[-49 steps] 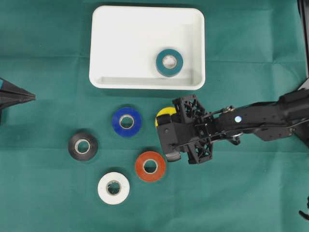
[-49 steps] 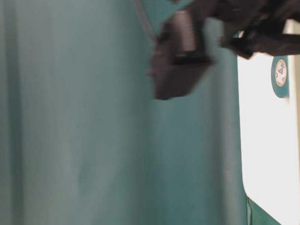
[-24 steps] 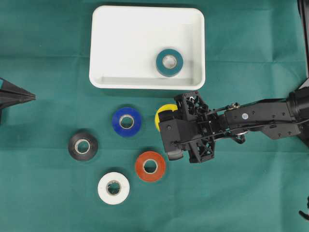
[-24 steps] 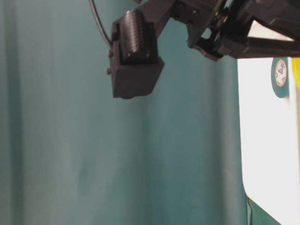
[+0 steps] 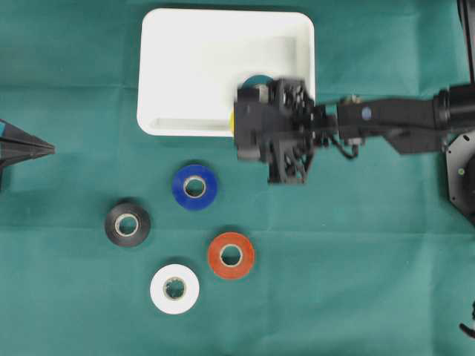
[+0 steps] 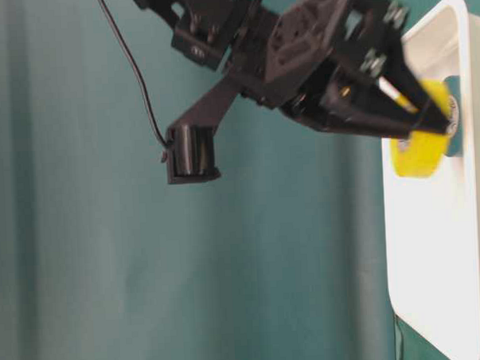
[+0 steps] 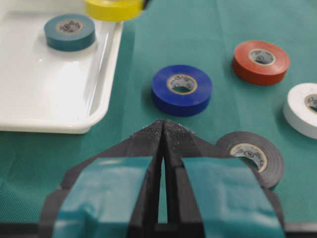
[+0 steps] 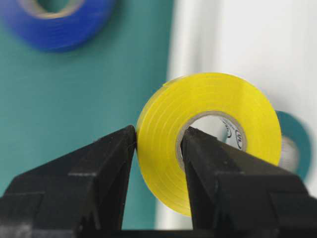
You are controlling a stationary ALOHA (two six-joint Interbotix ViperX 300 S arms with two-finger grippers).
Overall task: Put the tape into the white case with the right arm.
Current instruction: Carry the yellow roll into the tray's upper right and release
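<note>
My right gripper [image 8: 158, 148], clenched on the yellow tape [image 8: 208, 129], has swung from the green cloth [image 5: 356, 282] to the white case [image 5: 185, 67]; release comes next.

I see one tape roll [image 5: 257, 78] inside case [image 5: 185, 67]; four rolls [image 5: 194, 186] on cloth [image 5: 356, 282] below it, overhead view.

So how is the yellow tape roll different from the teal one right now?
The yellow tape roll is pinched through its wall by the right gripper, held face up at a tilt over the white case's rim; the teal tape roll lies flat inside the case, untouched. They differ in colour. Both are similar-sized rolls with pale cores.
</note>
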